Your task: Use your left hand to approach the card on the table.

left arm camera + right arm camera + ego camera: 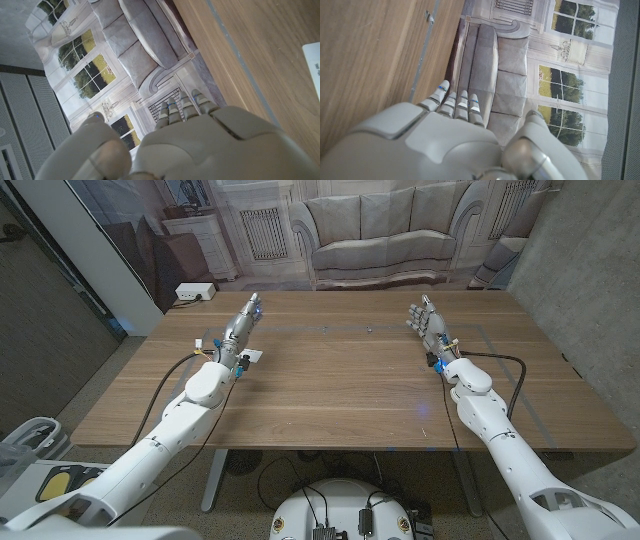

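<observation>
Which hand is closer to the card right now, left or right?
Left. The left hand hovers just beyond the card, which lies beside its wrist; the right hand stands far across the table.

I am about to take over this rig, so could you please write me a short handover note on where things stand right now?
Left hand: open, holds nothing, fingers pointing at the table's far edge.
Right hand: open, holds nothing, on the right side of the table.
Card: lies on the table beside the left wrist, partly hidden by the arm.
Done: nothing touches the card.
Left: bring the left hand to the card.
</observation>
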